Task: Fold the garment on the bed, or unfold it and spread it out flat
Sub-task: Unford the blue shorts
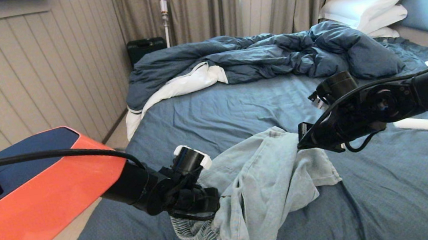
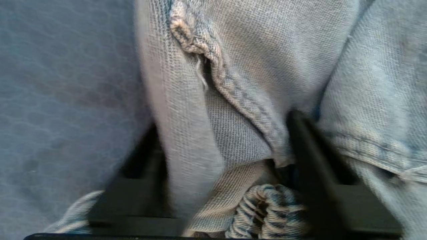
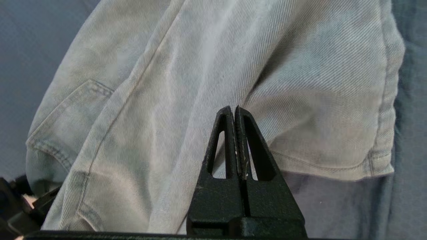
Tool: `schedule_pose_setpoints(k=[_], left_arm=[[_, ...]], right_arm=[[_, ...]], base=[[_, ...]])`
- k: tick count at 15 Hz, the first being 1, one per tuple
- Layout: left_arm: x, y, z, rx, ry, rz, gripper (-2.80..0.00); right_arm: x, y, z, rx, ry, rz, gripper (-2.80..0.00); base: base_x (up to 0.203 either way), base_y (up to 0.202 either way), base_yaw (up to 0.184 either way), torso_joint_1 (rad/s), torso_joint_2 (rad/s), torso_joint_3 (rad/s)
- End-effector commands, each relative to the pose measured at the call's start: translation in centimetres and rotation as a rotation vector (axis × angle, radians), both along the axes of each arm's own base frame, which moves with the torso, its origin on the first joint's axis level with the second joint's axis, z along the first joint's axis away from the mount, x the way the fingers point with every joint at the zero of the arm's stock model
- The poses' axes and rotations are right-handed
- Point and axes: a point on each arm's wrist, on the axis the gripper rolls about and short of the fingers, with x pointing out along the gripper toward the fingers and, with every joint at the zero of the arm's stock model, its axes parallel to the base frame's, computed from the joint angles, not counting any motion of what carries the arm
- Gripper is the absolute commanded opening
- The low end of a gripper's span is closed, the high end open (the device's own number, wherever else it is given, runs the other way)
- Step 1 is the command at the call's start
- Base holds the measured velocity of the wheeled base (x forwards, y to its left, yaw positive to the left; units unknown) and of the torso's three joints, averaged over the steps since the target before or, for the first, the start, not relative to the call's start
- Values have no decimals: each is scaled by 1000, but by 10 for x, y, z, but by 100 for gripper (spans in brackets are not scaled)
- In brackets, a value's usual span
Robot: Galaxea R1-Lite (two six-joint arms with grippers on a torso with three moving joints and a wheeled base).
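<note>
Your left gripper [image 2: 227,160] straddles the garment [image 1: 262,187] at its waistband, jaws apart around denim; your right gripper [image 3: 236,111], closed, rests against the garment on the bed [image 1: 388,196].

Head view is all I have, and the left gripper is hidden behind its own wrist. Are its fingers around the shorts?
Observer: Yes. The left wrist view shows the left gripper open, one finger on each side of a fold of the garment, next to the gathered waistband.
Operator: And the right one, is it shut?
Observer: The right gripper is shut, its tips pressed together, and the cloth lies beneath them.
</note>
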Motion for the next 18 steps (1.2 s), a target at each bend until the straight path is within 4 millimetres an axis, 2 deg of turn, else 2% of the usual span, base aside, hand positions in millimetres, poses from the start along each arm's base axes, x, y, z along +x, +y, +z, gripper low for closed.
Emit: schedule_pose_setpoints(k=[1, 4, 8, 11, 15, 18], left_arm=[[0, -1, 4, -10, -11, 1, -280], [5, -4, 15, -34, -43, 1, -280], [23, 2, 39, -33, -159, 63, -280], [55, 26, 59, 44, -310, 146, -280], [109, 68, 82, 64, -433, 252, -280], [142, 85, 72, 87, -467, 293, -280]], right_arm=[[3, 1, -2, 4, -11, -1, -280], [5, 2, -6, 5, -24, -1, -280], [5, 1, -6, 5, -26, -2, -280], [5, 1, -6, 5, -26, -2, -280], [7, 1, -8, 4, -22, -2, -280], [8, 2, -10, 3, -19, -2, -280]], base=[[0, 0, 0, 0, 0, 0], [0, 0, 0, 0, 0, 0], [0, 0, 0, 0, 0, 0], [0, 0, 0, 0, 0, 0], [0, 0, 0, 0, 0, 0], [0, 0, 0, 0, 0, 0]])
